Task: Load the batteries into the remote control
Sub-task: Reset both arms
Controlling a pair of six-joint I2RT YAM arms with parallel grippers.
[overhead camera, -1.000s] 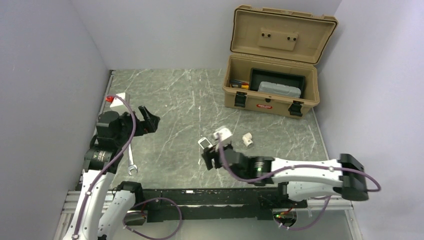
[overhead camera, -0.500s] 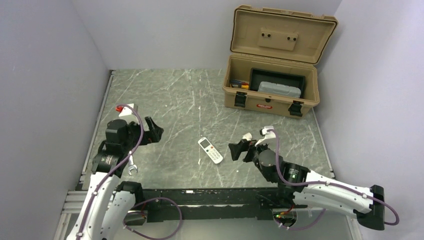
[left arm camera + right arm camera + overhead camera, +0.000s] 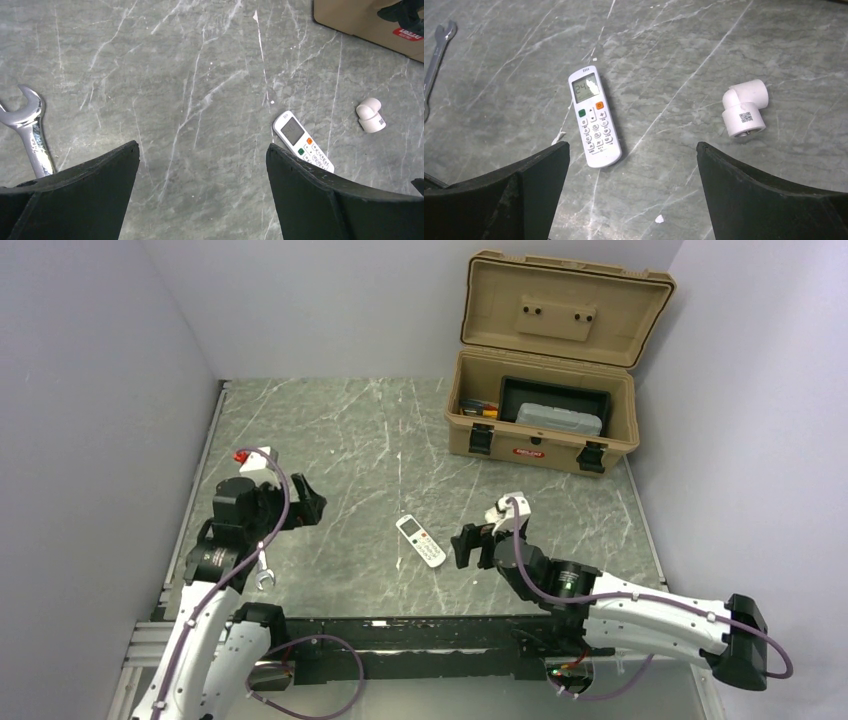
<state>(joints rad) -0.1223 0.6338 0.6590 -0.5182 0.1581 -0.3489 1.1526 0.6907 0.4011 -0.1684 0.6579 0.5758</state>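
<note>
The remote control (image 3: 420,540) lies face up on the marble table, screen end toward the far left. It also shows in the left wrist view (image 3: 302,142) and the right wrist view (image 3: 594,117). No batteries show in any view. My right gripper (image 3: 468,545) is open and empty, hovering just right of the remote; in its own view (image 3: 632,145) the remote lies ahead and to the left. My left gripper (image 3: 305,505) is open and empty, well left of the remote; in its own view (image 3: 202,146) only bare table lies between the jaws.
A small white plastic elbow piece (image 3: 744,109) lies right of the remote, also seen from the left wrist (image 3: 370,115). A steel wrench (image 3: 262,570) lies by the left arm. An open tan toolbox (image 3: 545,410) stands at the back right.
My right gripper pulled back from over the remote to its right side, then eased slightly left. The remote stayed put. My left arm shifted a little right and lower.
</note>
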